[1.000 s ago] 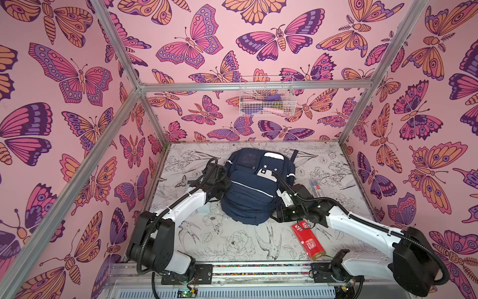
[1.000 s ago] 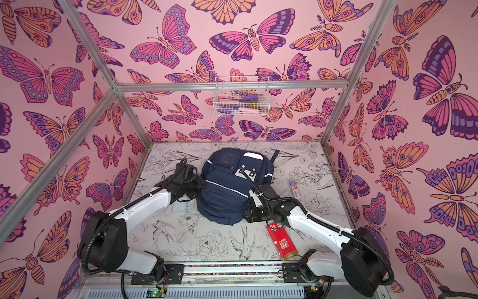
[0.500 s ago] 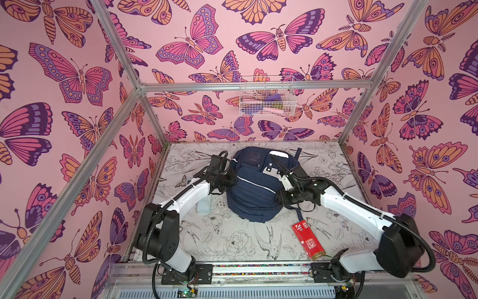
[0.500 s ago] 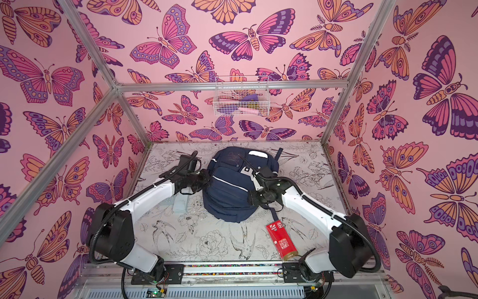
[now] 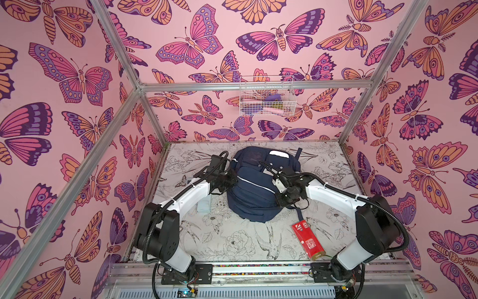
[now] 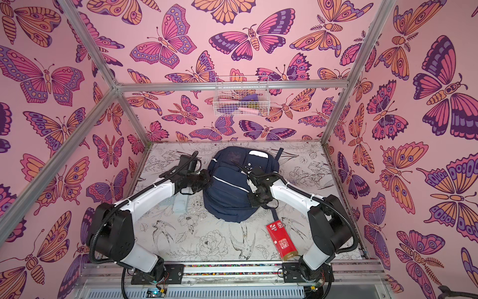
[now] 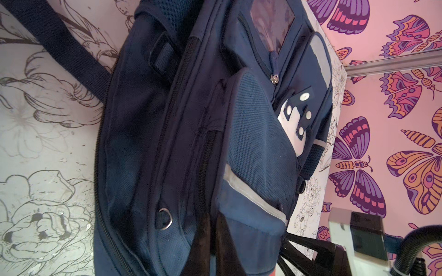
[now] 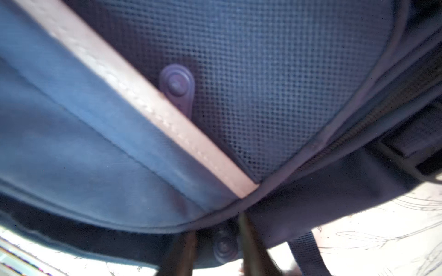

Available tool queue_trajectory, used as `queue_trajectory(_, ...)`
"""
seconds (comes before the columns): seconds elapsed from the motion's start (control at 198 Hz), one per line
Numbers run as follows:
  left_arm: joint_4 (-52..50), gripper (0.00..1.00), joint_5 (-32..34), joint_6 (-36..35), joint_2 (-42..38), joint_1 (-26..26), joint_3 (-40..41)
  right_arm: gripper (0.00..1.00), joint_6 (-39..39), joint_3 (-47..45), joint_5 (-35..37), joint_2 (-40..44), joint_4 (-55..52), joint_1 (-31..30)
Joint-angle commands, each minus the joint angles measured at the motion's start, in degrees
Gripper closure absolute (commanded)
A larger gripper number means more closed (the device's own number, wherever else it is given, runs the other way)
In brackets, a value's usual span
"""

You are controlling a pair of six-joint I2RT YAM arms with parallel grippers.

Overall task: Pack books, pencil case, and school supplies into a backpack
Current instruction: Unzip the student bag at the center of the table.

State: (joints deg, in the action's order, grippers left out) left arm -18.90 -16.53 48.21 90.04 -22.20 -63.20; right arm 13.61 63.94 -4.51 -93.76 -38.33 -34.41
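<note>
Top views show backpack (image 5: pixel 254 191) lengthwise toward back wall (image 5: pixel 196 108), left gripper (image 5: pixel 233 181) clamped on it, right gripper's (image 5: pixel 278 200) hold unclear.

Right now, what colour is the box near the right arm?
The box is red with white marks, clearest in a top view.

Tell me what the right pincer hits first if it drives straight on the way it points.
Likely the round zip pull, which sits in the gap of the right pincer, then the backpack fabric right behind it. Depth is unclear.
</note>
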Motion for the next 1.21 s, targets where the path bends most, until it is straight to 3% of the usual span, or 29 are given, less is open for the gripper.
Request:
queue_trajectory(0.0, 0.4, 1.0, -2.3, -1.3, 0.5, -0.4, -0.1, 0.85, -1.1, -0.4, 0.4, -0.8, -2.2, 0.1)
queue_trajectory(0.096, 0.4, 1.0, -2.0, -1.0, 0.3, 0.1, -0.1, 1.0, -0.1, -1.1, 1.7, 1.2, -2.5, 0.1)
queue_trajectory(0.267, 0.5, 1.0, -0.3, 0.2, -0.4, 0.4, 0.8, 1.0, 2.0, 2.3, 1.5, 6.8, -6.0, 0.1)
queue_trajectory(0.439, 1.5, 1.0, 2.6, 3.4, -2.6, 1.0, 4.0, 1.0, 5.2, 7.5, -3.3, 10.4, -10.2, 0.5)
queue_trajectory(0.635, 2.4, 1.0, 5.8, 6.9, -5.3, 1.5, 7.8, 1.0, 10.1, 3.7, -8.7, 13.2, -7.0, 2.1)
queue_trajectory(0.777, 3.0, 1.0, 6.5, 9.1, -6.3, 1.5, 9.9, 1.0, 15.5, -5.3, -18.4, 17.3, 4.3, 2.5)
queue_trajectory(0.887, 4.1, 1.0, 6.9, 11.2, -7.2, 1.6, 12.1, 1.0, 19.7, -12.6, -19.1, 20.1, 11.5, 0.4)
queue_trajectory(1.034, 7.5, 1.0, 7.2, 15.0, -8.0, 1.5, 16.2, 1.0, 25.5, -22.9, -17.4, 23.4, 27.8, -8.5)
queue_trajectory(1.205, 10.2, 1.0, 7.1, 18.5, -8.6, 1.5, 19.6, 1.0, 31.2, -24.2, -17.4, 17.4, 44.4, -13.9)
